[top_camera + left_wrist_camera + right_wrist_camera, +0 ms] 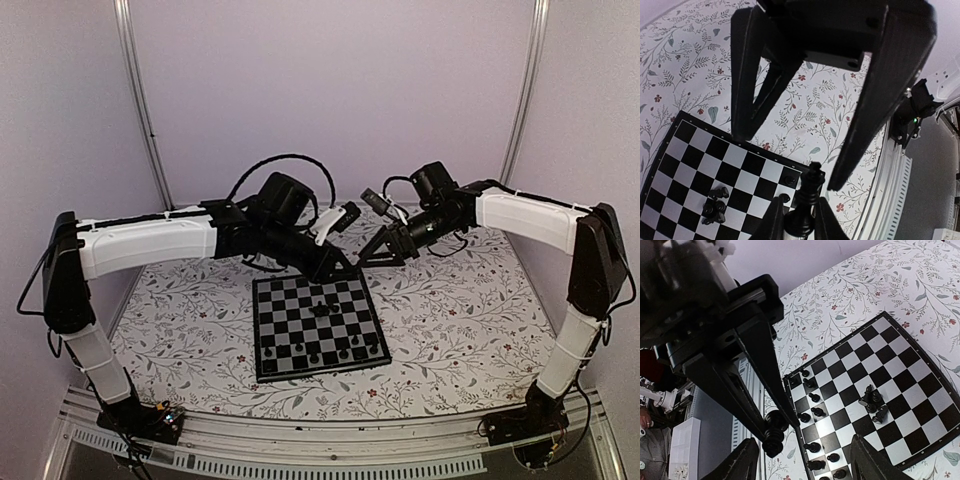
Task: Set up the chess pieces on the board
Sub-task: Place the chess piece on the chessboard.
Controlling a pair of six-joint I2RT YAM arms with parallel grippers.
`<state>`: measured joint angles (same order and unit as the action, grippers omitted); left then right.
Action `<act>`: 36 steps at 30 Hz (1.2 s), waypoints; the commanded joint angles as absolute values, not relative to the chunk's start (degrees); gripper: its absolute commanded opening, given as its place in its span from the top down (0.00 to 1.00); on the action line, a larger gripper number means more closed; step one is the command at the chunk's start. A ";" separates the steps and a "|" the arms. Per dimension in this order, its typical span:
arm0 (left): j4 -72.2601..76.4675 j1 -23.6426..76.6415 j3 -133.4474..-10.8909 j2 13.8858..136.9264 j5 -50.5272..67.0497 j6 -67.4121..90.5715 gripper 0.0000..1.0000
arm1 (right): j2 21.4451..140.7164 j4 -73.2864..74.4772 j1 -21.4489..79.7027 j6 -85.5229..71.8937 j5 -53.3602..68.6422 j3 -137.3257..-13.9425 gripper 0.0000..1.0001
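The board (318,325) lies on the floral cover in the middle, also in the left wrist view (695,165) and the right wrist view (900,360). Several black chess pieces (815,411) stand along its near rows. A small cluster (322,310) lies tipped near the centre. My left gripper (800,202) is shut on a tall black chess piece (809,192) above the board's far right corner. That piece also shows in the right wrist view (772,432). My right gripper (805,440) is open, its fingers (880,100) straddling the left gripper's tip without touching the piece. Both grippers meet there (355,262).
The floral table cover (450,320) surrounds the board on all sides. A metal rail (330,440) runs along the near table edge. Black cables (290,165) loop behind the left arm. White enclosure walls stand at the back and sides.
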<state>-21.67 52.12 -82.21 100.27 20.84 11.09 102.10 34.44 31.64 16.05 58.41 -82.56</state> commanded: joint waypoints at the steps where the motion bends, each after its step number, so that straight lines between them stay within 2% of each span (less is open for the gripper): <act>1: -18.87 52.47 -82.21 100.14 22.19 12.06 0.88 | 102.33 33.98 33.25 15.55 62.09 -83.32 0.35; 5: -18.82 52.56 -82.61 100.63 22.20 12.11 0.88 | 102.39 33.92 33.95 15.73 62.89 -83.06 0.41; 9: -18.82 52.66 -82.62 100.77 21.91 12.05 0.87 | 102.39 34.00 34.25 15.99 63.73 -83.22 0.54; 16: -18.94 52.65 -82.53 101.11 21.45 11.78 0.86 | 101.91 33.63 34.45 16.11 63.78 -82.80 0.87; 18: -19.52 52.65 -82.41 101.03 20.57 11.78 0.81 | 101.66 33.65 34.49 16.21 63.14 -82.71 0.92; 20: -20.74 52.65 -82.08 100.63 19.31 11.32 0.73 | 101.28 33.66 34.51 16.47 62.02 -82.71 0.95; 23: -23.91 52.65 -80.43 98.74 17.08 9.14 0.66 | 100.69 34.37 34.52 17.92 59.38 -82.71 0.97; 29: -29.64 51.08 -75.70 90.85 6.77 1.24 0.64 | 98.96 33.85 35.77 23.25 47.84 -79.32 0.97; 36: -26.35 41.44 -77.33 87.46 -8.23 -3.78 0.59 | 96.05 29.13 44.49 32.38 33.08 -70.74 0.97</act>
